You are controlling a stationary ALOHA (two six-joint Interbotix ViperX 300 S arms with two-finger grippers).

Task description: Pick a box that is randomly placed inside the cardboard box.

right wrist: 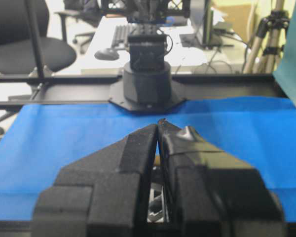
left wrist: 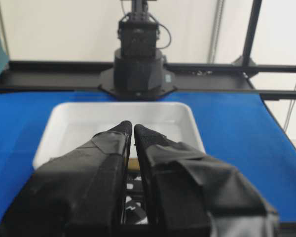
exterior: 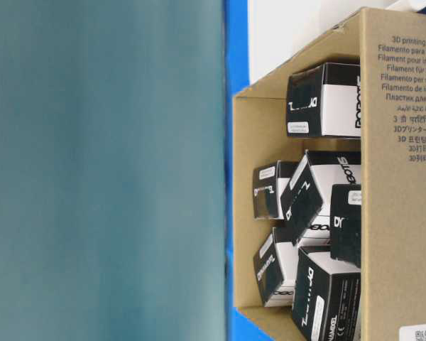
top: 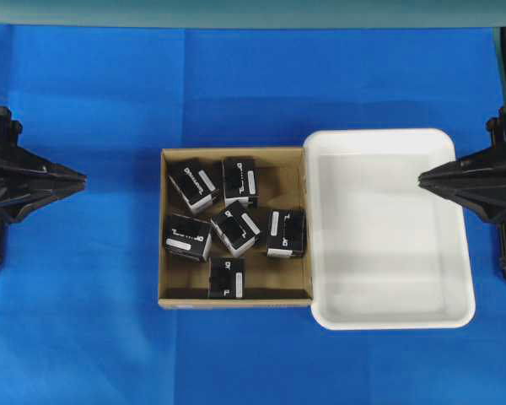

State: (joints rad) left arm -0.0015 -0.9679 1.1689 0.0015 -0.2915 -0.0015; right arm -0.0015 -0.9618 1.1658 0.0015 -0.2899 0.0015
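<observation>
The cardboard box [top: 236,297] lies left of centre on the blue cloth, with several small black cartons inside. The box [top: 194,184] with one long white word across its top sits in its far left corner. The other cartons beside it show sparse marks and white label patches. My left gripper [top: 83,178] hovers shut well left of the cardboard box, holding nothing. My right gripper [top: 420,178] is shut and empty over the right rim of the white tray. In the wrist views the left gripper [left wrist: 133,127] and the right gripper [right wrist: 159,123] both show fingertips pressed together.
A white plastic tray [top: 388,135] touches the cardboard box's right side and is empty. The table-level view shows the cardboard box's printed wall [exterior: 397,177] close up, with a blurred teal surface [exterior: 99,170] filling the left. Blue cloth [top: 84,321] covers the table.
</observation>
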